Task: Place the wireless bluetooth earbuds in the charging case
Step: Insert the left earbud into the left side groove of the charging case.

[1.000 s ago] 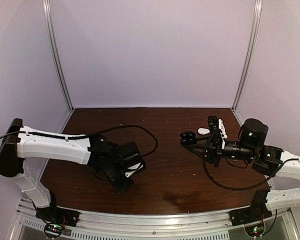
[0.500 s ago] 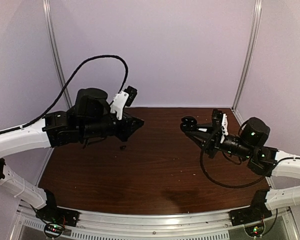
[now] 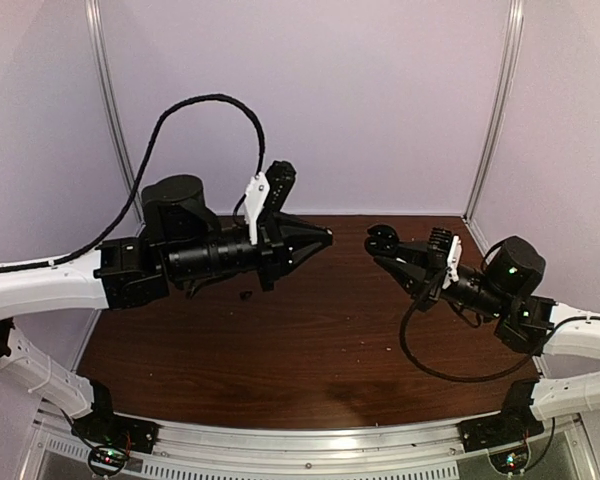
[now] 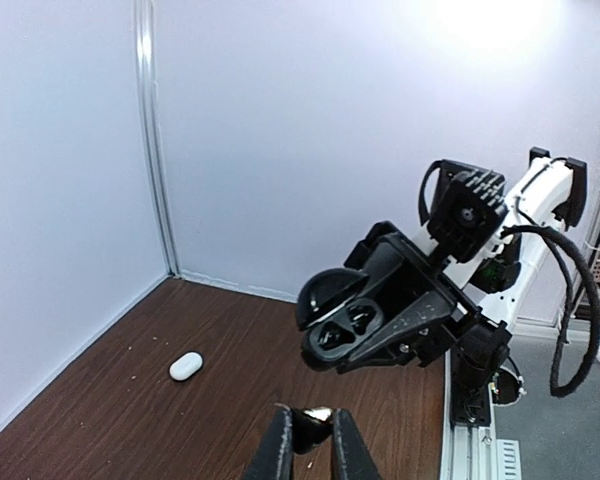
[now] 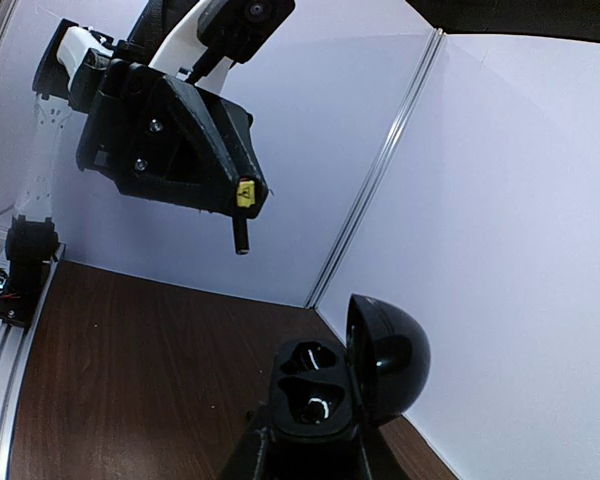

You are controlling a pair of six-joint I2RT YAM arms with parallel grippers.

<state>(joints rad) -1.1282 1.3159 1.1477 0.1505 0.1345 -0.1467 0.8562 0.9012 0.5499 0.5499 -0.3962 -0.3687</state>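
Clamped in right end effector (image 5: 308, 446): charging case (image 5: 325, 385), black, lid swung open, hollows turned toward the left arm, held above the desk (image 3: 310, 350) at far right. Pinched in left end effector (image 3: 327, 238): small dark piece, apparently an earbud (image 5: 240, 236), long axis hanging downward. Sits just left of the case, apart, roughly level. Left arm nearer; gap to close runs rightward.

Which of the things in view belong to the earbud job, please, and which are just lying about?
Belongs to the job:
charging case, black, lid open, held by the right gripper
earbud, dark, pinched in the left gripper

Lying about:
white oval pebble on the table
small black bit, too small to identify
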